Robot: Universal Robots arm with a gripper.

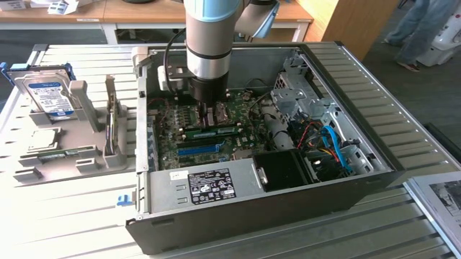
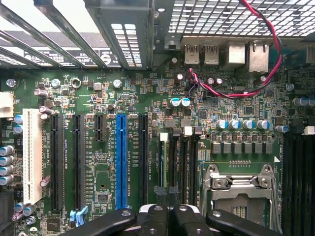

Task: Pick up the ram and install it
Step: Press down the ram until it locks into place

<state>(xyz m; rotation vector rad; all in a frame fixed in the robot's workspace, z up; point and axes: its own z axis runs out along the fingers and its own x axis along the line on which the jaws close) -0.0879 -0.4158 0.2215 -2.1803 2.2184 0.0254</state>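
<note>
The ram (image 1: 210,131) is a long, narrow green board stick carrying a pale label along its face. In the exterior view it lies lengthwise on the motherboard (image 1: 216,141) inside the open computer case (image 1: 374,145), running toward the exterior view's right, just on the far side of the bright-blue slot (image 1: 198,149). Whether it is fully seated in a socket cannot be told.

The gripper (image 1: 207,114) hangs directly over the ram's left portion, its dark tips at or just above the stick. Contact cannot be confirmed, and whether the tool is wide, narrow or clamped cannot be told from either view. In the wrist view the black gripper (image 2: 167,216) sits above the board, near the blue slot (image 2: 121,160), a white slot (image 2: 32,155) and the metal processor socket (image 2: 241,189).

Writing: the power supply (image 1: 205,186) at the near side bears a black label with white print, not legible. Outside the case, on the exterior view's left, a grey holder (image 1: 65,148) stands on the slatted table (image 1: 72,216) and carries a silver hard drive (image 1: 49,94) with a blue-white label, text unreadable. Slot markings on the motherboard are too fine to read.
</note>
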